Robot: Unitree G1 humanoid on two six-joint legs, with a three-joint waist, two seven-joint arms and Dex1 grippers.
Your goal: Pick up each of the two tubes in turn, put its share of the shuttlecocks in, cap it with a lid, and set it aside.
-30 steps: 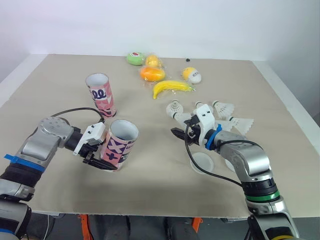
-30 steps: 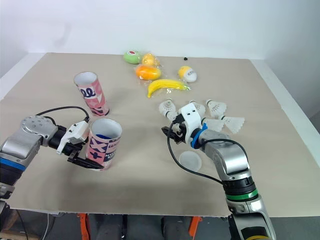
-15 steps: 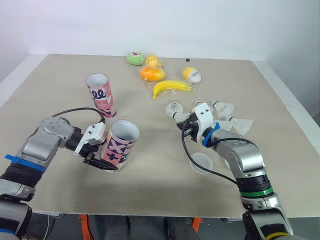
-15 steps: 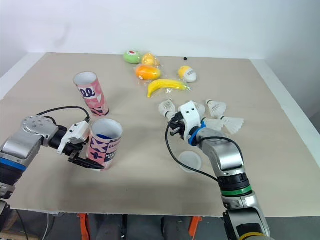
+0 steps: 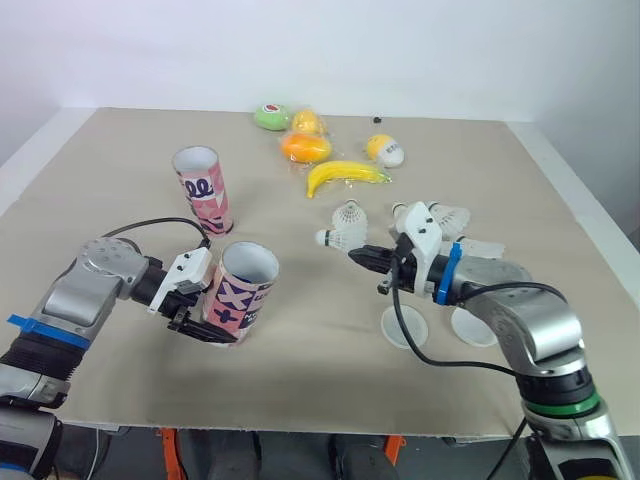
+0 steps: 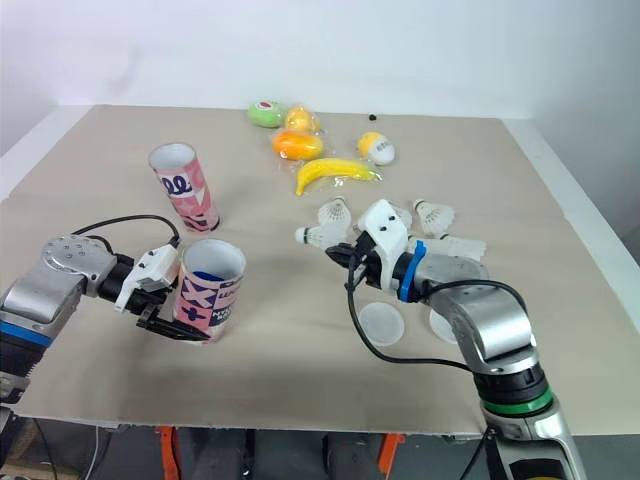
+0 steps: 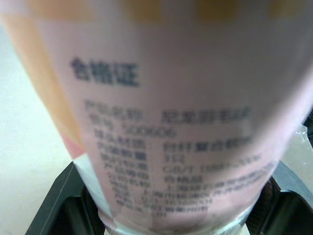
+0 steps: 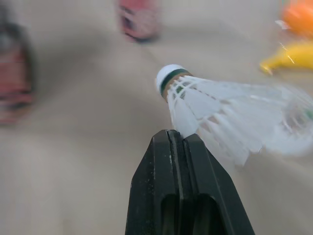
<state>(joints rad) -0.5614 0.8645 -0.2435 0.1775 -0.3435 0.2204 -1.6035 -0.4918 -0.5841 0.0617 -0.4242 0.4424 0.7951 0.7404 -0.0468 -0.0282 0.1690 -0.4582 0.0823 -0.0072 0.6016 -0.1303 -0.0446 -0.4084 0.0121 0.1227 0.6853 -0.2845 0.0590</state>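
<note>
My left gripper (image 5: 203, 322) is shut on a pink patterned tube (image 5: 243, 288), holding it near its base, mouth up and slightly tilted; something blue shows inside. In the left wrist view the tube's label (image 7: 171, 122) sits between both black fingers (image 7: 54, 210). A second pink tube (image 5: 202, 188) stands upright farther back on the left. My right gripper (image 5: 360, 255) is shut on the feather skirt of a white shuttlecock (image 5: 333, 238), its cork pointing left, just above the table. Other shuttlecocks (image 5: 349, 213) (image 5: 446, 215) lie behind it. Two white lids (image 5: 405, 327) (image 5: 470, 325) lie flat under the right forearm.
A banana (image 5: 345, 175), an orange (image 5: 305, 147), a green fruit (image 5: 270, 116) and a yellow-white piece (image 5: 384, 150) lie at the back of the beige table (image 5: 120, 140). The table's right edge (image 5: 590, 230) is near the shuttlecocks.
My right gripper went from open to shut on a shuttlecock and drew it leftward out of the pile. The left gripper and its tube have stayed put.
</note>
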